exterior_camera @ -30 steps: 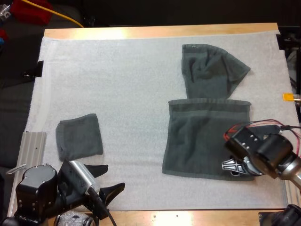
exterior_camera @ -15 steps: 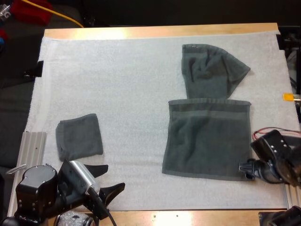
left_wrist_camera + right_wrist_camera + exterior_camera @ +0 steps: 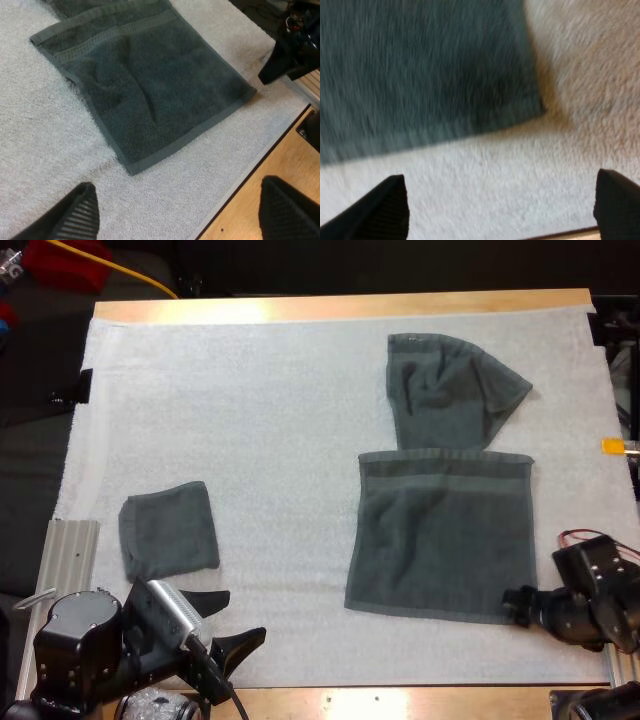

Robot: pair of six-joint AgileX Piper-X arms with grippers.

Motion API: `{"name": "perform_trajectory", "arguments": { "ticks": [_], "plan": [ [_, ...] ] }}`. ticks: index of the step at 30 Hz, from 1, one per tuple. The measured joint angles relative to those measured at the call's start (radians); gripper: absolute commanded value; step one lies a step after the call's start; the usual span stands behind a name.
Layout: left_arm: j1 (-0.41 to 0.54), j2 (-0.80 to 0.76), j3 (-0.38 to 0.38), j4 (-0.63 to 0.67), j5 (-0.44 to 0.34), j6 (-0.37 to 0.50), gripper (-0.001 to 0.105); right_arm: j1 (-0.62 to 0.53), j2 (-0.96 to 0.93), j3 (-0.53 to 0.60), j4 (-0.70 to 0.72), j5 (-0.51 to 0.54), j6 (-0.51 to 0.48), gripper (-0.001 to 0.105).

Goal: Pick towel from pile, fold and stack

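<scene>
Grey-green towels, 3 — folded (image 3: 168,530), flat (image 3: 440,535), crumpled (image 3: 450,390) — plus 2 pincers, left pincer (image 3: 243,614) and right pincer (image 3: 515,598), each apart.

**Layout on the mat**

The mat (image 3: 280,420) covers the table (image 3: 340,306). Right half: the spread towel (image 3: 440,535) lies flat, with the crumpled towel (image 3: 450,390) directly behind it, edges seemingly touching. Left near side: the folded towel (image 3: 168,530), well apart from both. The left gripper (image 3: 228,620) sits before it, slightly right. The right gripper (image 3: 518,602) is just beside the spread towel's near right corner, apart from it.
</scene>
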Motion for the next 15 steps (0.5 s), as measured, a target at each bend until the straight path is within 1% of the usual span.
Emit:
{"name": "perform_trajectory", "arguments": {
  "ticks": [2, 5, 8, 11, 15],
  "plan": [
    [0.000, 0.000, 0.000, 0.000, 0.000, 0.000, 0.065, -0.046, 0.000, 0.000, -0.009, -0.003, 0.000, 0.072],
    [0.000, 0.000, 0.000, 0.000, 0.000, 0.000, 0.065, -0.116, 0.018, 0.002, -0.023, -0.036, 0.000, 0.072],
    [0.000, 0.000, 0.000, 0.000, 0.000, 0.000, 0.065, -0.161, 0.070, 0.002, -0.044, -0.077, 0.000, 0.072],
    [0.000, 0.000, 0.000, 0.000, 0.000, 0.000, 0.065, -0.172, 0.127, 0.003, -0.075, -0.127, 0.000, 0.072],
    [0.000, 0.000, 0.000, 0.000, 0.000, 0.000, 0.065, -0.172, 0.205, 0.005, -0.112, -0.144, 0.017, 0.072]
  ]
}}
